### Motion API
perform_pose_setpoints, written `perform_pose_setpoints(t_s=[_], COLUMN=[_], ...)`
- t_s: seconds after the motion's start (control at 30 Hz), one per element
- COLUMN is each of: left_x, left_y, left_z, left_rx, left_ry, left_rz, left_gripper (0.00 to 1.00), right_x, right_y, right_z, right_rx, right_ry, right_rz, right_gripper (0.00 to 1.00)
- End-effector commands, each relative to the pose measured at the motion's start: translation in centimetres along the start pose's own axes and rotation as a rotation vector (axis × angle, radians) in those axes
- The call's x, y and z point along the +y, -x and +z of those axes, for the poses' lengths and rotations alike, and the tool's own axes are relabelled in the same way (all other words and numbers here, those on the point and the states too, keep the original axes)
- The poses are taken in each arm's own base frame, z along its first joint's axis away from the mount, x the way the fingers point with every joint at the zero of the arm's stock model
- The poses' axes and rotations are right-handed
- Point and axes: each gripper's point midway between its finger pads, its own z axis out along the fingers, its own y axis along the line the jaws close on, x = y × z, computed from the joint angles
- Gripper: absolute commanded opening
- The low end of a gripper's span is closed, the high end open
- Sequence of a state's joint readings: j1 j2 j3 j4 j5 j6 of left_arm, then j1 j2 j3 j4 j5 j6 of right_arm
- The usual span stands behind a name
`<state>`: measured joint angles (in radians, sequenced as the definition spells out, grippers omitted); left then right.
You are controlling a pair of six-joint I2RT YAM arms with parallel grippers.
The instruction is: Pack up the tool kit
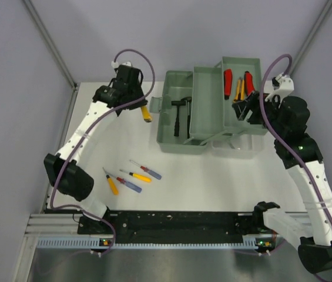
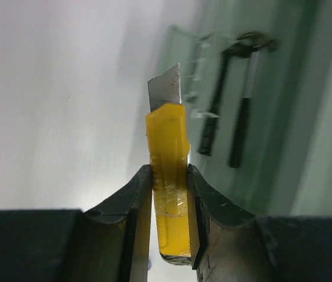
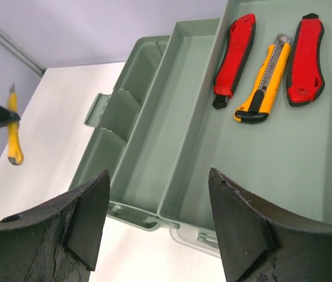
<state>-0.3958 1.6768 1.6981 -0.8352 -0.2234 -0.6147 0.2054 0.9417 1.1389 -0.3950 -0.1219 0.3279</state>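
Clamped between the left gripper (image 2: 168, 171) fingers, a yellow knife (image 2: 167, 135) points blade-out past their tips toward the toolbox (image 2: 283, 117), while the right gripper (image 3: 157, 176) gapes wide, empty.

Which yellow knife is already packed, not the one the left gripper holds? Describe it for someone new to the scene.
Find the grey-green toolbox at the back of the table; its raised right-hand tray holds three tools side by side. The yellow knife is the middle one, the only yellow thing between two red-handled tools.
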Motion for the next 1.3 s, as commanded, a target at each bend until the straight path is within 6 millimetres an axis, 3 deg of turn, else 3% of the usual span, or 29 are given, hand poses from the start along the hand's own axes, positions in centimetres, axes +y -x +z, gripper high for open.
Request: perform_pose_setpoints(t_s=[0.0, 0.2, 0.3, 0.37, 0.5, 0.6, 0.83, 1.07, 1.17, 1.27], left_x=[-7.5, -18.2, -21.4, -22.4, -23.3, -23.2, -23.0, -22.6, -22.4, -22.3], left_y=[3.3, 3.0, 2.5, 2.4, 2.0, 1.5, 0.0, -0.7, -0.9, -1.1], left_z=[-6.9, -10.9, -12.3, -13.4, -15.5, -15.9, -15.8, -16.8, -16.9, -17.2], left_rx=[-0.112, -0.122, -0.098, -0.088, -0.084, -0.073, -0.036, -0.022, -0.021, -0.016], left_ry=[-0.301, -0.666, -0.811, -0.873, -0.921, -0.903, -0.872, -0.875, -0.874, -0.880], left_rz=[0.049, 0.094, 0.077, 0.055, 0.024, -0.022, -0.047, -0.057, -0.050, -0.045], left_gripper=[0.00, 0.00, 0.00, 0.00, 0.00, 0.00, 0.00, 0.00, 0.00, 0.00], right_x=[1.6, 1.9, 3.8, 5.3, 8.8, 10.9, 13.4, 14.3, 14.8, 15.0], right_y=[3.9, 4.6, 3.9, 3.2, 2.4, 1.4, 0.3, -0.7, -0.9, -1.3], right_z=[-2.7, -4.7, -5.1, -5.2, -5.3, -5.0, -2.7, 0.5, 1.0, 1.7], right_rx=[-0.112, -0.152, -0.115, -0.079, -0.029, 0.001, 0.041, 0.105, 0.110, 0.135], right_ry=[0.031, 0.032, 0.142, 0.231, 0.448, 0.604, 0.652, 0.576, 0.568, 0.559], right_rz=[0.007, 0.022, -0.005, -0.010, 0.016, 0.050, 0.045, 0.070, 0.072, 0.079], right_gripper=[0.67, 0.67, 0.67, 0.68, 0.72, 0.78, 0.80, 0.65, 0.46, 0.37])
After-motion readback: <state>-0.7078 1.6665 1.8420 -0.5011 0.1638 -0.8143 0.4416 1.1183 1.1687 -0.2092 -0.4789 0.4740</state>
